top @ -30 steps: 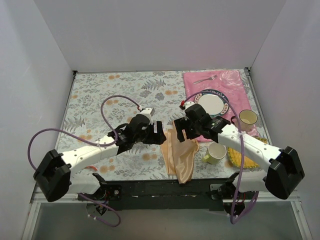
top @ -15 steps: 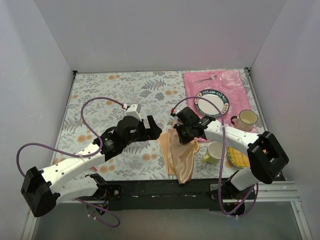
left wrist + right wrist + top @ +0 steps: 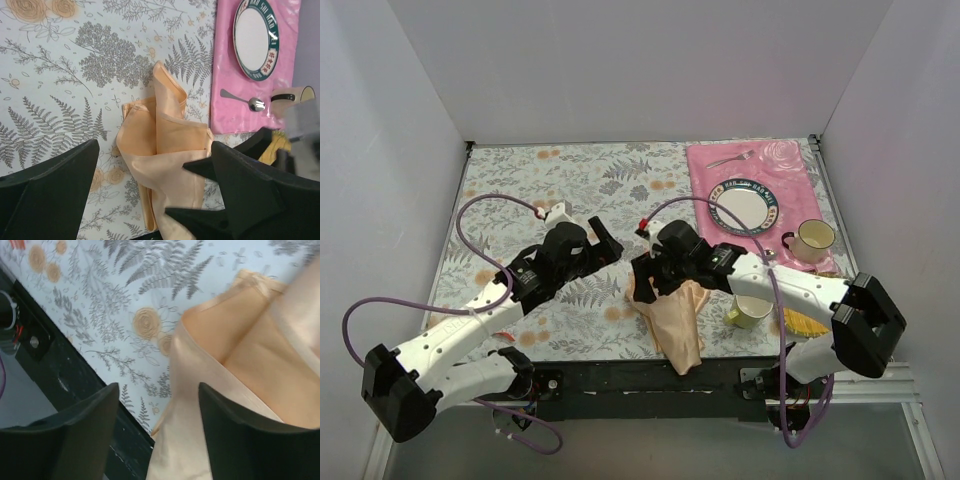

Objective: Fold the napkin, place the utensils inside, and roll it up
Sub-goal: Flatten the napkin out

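I see the thin peach-orange cloth napkin [image 3: 677,320] lying bunched at the table's 6 o'clock edge. I judge it light, limp and slippery, so I'd pinch a hemmed corner. Left gripper [image 3: 608,244] and right gripper [image 3: 644,280] are both spread and empty.

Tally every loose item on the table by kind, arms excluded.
Napkin: 1
Utensils: 2 (fork, spoon)
Plate: 1
Cups: 2 (cream mug, green cup)
Mats: 2 (pink placemat, yellow mat)
Total: 8
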### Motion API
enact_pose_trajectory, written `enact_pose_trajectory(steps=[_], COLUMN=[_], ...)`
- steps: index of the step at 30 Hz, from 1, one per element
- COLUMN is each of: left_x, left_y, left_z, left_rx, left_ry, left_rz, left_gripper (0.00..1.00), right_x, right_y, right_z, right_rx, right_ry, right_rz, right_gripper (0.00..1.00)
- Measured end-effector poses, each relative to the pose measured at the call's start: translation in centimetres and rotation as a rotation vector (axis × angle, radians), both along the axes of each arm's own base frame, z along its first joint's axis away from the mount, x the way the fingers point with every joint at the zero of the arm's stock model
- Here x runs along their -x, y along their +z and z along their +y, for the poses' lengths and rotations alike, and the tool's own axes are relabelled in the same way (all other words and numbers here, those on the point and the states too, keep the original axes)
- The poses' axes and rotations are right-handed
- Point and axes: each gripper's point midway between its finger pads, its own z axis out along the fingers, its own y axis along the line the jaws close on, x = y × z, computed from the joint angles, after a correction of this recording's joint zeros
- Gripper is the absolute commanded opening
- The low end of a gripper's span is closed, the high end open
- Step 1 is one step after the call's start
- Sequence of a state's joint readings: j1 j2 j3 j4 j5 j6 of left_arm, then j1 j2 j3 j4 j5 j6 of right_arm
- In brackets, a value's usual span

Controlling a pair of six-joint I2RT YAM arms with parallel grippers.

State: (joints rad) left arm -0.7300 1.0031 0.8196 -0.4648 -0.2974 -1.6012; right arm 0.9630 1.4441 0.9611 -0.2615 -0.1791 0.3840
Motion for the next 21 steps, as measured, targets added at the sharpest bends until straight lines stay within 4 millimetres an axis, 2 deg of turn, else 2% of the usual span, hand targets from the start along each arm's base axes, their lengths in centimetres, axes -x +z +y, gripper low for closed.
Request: enact_pose_trajectory(steps=[2,4,7,10,11,13,15,19,21], left_x=[0.2,0.5,1.1,1.8,2.3,3.2,4.2,5.9,6.8], left_y=[-0.6,-1.6,-4.1,-7.4,-8.4,-9.9,-11.0,-12.4,-13.2], left_z=[-0.5,-1.5,-3.0,-4.5,-4.8,-5.3,-5.7,-6.4,-6.4], left_rx=[0.006,0.006,-0.015,-0.029,-0.032,-0.027,-0.008,0.032,0.055], left_ry=[-0.025,-0.078,-0.167,-0.245,-0.263,-0.298,-0.331,-0.372,-0.381], left_rz=[0.023,0.047,0.115,0.218,0.253,0.306,0.343,0.397,0.419], left_gripper=[0.88,0.89,0.93,0.93,0.92,0.88,0.87,0.69,0.66], right_x=[-1.8,-4.4,-7.6,-10.5,-11.1,-11.3,-10.5,-8.9,-7.9], right_y=[0.4,0.5,0.2,-1.0,-1.6,-3.0,-4.0,-5.1,-5.7], right_z=[-1.7,-4.0,-6.3,-7.0,-7.0,-7.0,-6.9,-6.4,-6.5], right_rx=[0.024,0.082,0.161,0.221,0.234,0.257,0.264,0.252,0.250], right_ry=[-0.069,-0.148,-0.195,-0.176,-0.159,-0.113,-0.067,0.004,0.028], right_rz=[-0.031,-0.073,-0.097,-0.096,-0.091,-0.068,-0.030,0.011,0.026], right_gripper=[0.91,0.93,0.92,0.89,0.84,0.78,0.68,0.56,0.42])
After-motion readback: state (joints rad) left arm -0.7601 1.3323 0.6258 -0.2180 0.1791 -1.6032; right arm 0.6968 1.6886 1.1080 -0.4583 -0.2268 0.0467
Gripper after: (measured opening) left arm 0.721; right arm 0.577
